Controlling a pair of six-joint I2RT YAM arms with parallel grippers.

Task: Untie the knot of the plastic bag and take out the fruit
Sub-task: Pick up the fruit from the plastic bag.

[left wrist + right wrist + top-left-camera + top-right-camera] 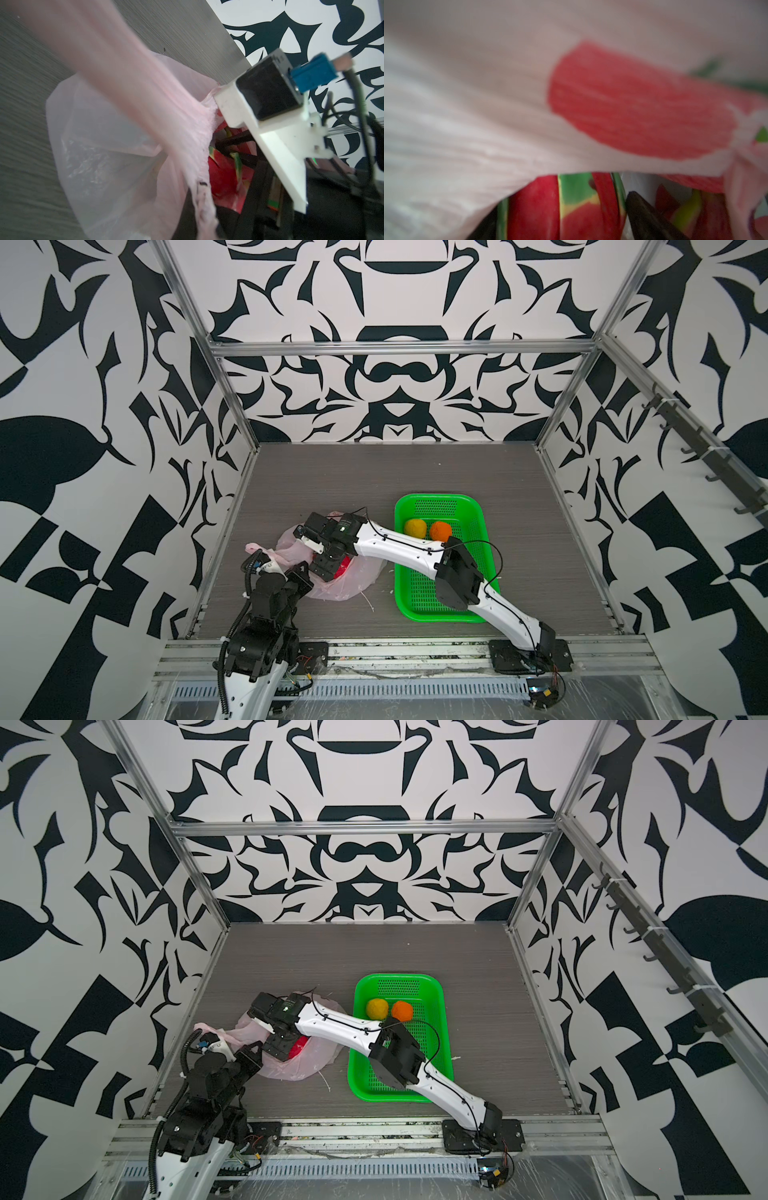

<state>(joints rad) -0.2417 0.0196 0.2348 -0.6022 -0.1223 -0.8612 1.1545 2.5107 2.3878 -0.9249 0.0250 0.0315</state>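
Note:
The pale-pink plastic bag [353, 585] [307, 1065] lies on the grey table left of centre, its mouth pulled open. My left gripper [301, 572] [205, 218] is shut on a stretched strip of the bag [128, 93]. Reaching into the mouth, my right gripper [330, 570] [562, 218] stands open, one dark finger [645, 218] on each side of a magenta dragon fruit [535, 207] [224, 172]. A second dragon fruit [685, 214] lies beside it. Red shows through the plastic [347, 566] in both top views. The knot is out of view.
A green perforated basket [478, 506] [399, 977] stands right of the bag and holds a yellow fruit [415, 527] and an orange fruit [440, 531]. The right arm [407, 547] crosses above the basket's near half. Aluminium frame rails edge the table.

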